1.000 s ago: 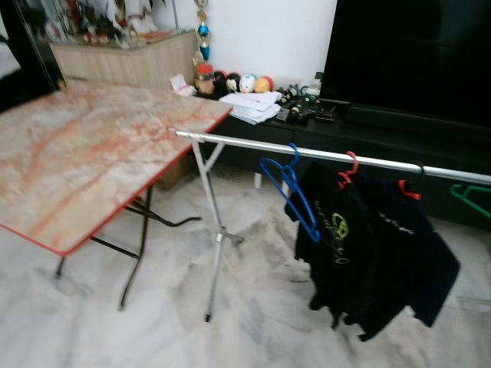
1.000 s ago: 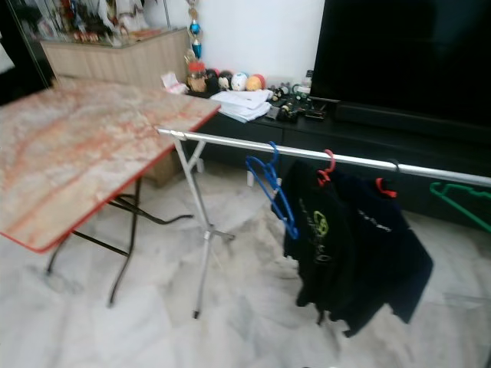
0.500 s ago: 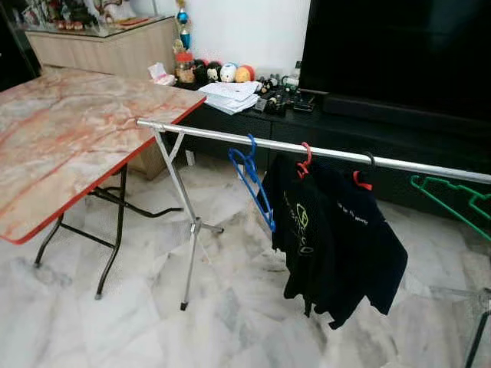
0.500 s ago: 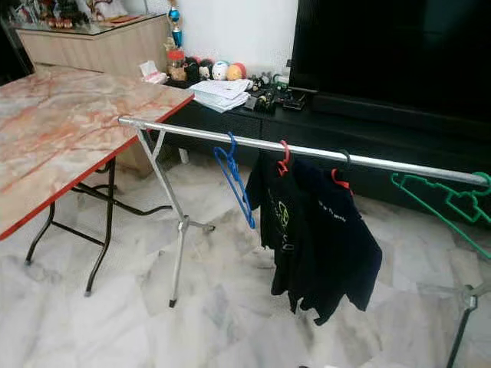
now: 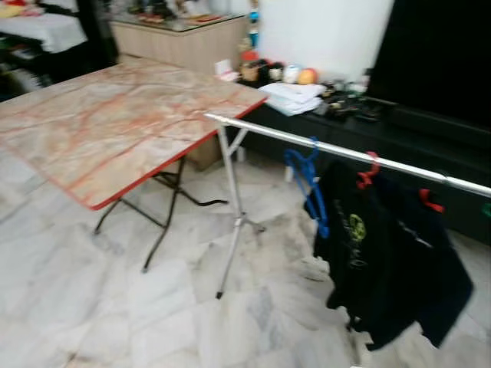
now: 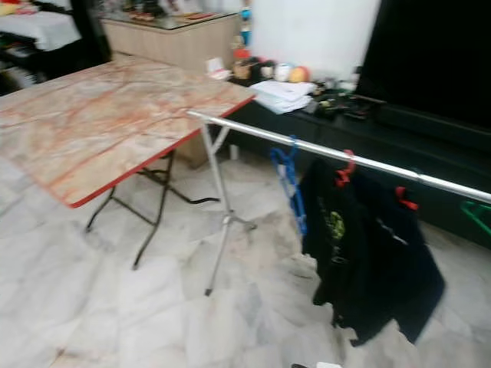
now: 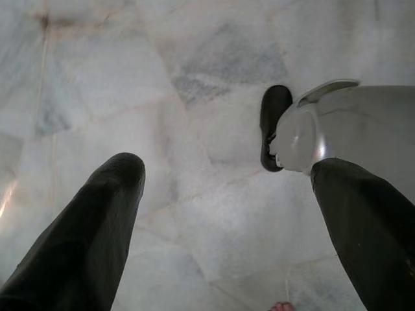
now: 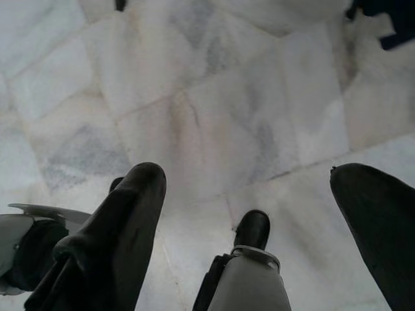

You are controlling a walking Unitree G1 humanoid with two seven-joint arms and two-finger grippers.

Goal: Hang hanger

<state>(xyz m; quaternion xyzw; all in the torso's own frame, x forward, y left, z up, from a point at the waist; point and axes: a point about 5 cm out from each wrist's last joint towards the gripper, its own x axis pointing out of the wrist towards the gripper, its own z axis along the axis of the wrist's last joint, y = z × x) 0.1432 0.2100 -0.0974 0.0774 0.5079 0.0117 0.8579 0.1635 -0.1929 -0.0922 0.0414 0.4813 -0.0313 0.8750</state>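
Observation:
A silver clothes rail (image 5: 337, 152) runs from centre to right on a folding metal stand (image 5: 232, 230). On it hang an empty blue hanger (image 5: 310, 180) and dark shirts (image 5: 387, 268) on red hangers (image 5: 369, 172). A green hanger's tip (image 6: 477, 213) shows at the far right. My left gripper (image 7: 227, 194) hangs open over the marble floor, nothing between its fingers. My right gripper (image 8: 249, 194) is likewise open and empty above the floor.
A folding table with a marble-pattern top (image 5: 123, 123) stands to the left of the rail. Behind the rail a low dark TV bench (image 5: 414, 130) carries papers and small toys under a large black screen (image 5: 445, 54). A wooden cabinet (image 5: 184, 42) stands at the back.
The whole picture has shifted right and blurred, so the camera has turned left. The table now takes up more of the view and the green hanger has slid to the frame's edge.

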